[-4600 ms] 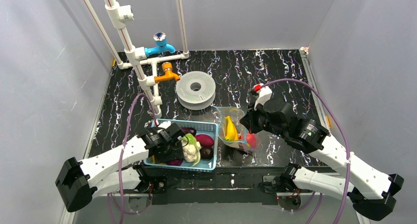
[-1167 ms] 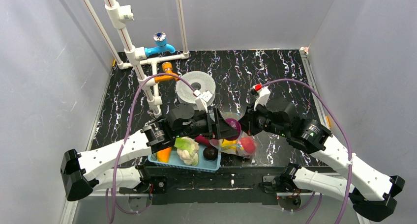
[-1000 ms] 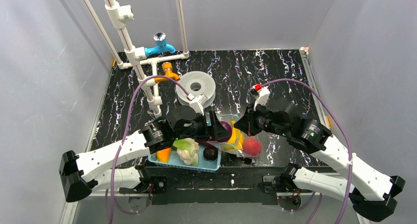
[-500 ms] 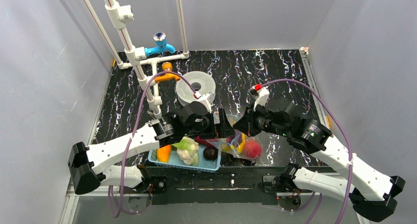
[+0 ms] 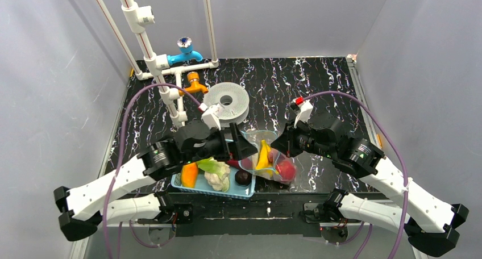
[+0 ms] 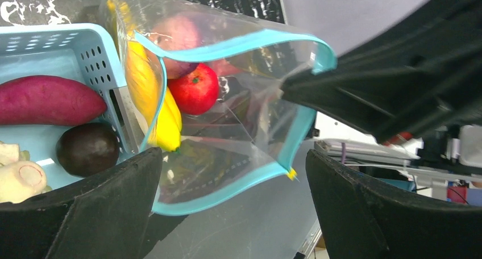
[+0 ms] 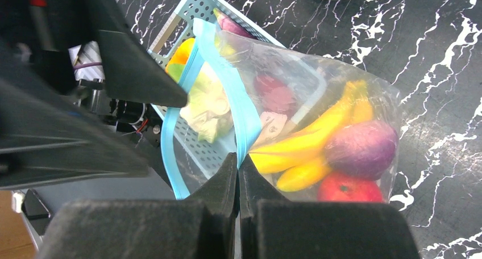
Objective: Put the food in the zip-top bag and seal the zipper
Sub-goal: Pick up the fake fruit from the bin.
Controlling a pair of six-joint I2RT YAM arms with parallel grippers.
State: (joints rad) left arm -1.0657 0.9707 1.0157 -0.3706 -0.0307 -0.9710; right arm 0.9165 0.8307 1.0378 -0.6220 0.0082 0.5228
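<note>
The zip-top bag (image 5: 273,176) stands open right of the basket. It holds yellow bananas (image 7: 310,140), a purple eggplant (image 7: 361,148) and a red apple (image 7: 347,188). My right gripper (image 7: 238,159) is shut on the teal zipper (image 7: 227,88) strip and holds the mouth up; it also shows in the top view (image 5: 282,145). My left gripper (image 5: 241,148) is open and empty at the bag's left side. In the left wrist view its jaws (image 6: 233,157) stand wide apart around the open mouth, with the apple (image 6: 194,88) and bananas (image 6: 150,94) inside.
The light-blue basket (image 5: 210,192) holds an orange piece (image 5: 189,174), a green piece (image 5: 213,167), cauliflower (image 5: 217,180), a maroon piece (image 6: 48,100) and a dark round piece (image 5: 242,178). A white spool (image 5: 227,101) and the pipes with taps (image 5: 185,53) stand behind.
My left gripper carried the purple eggplant to the bag's mouth, let it go inside, and has drawn back left, open. My right gripper has kept its hold on the zipper edge.
</note>
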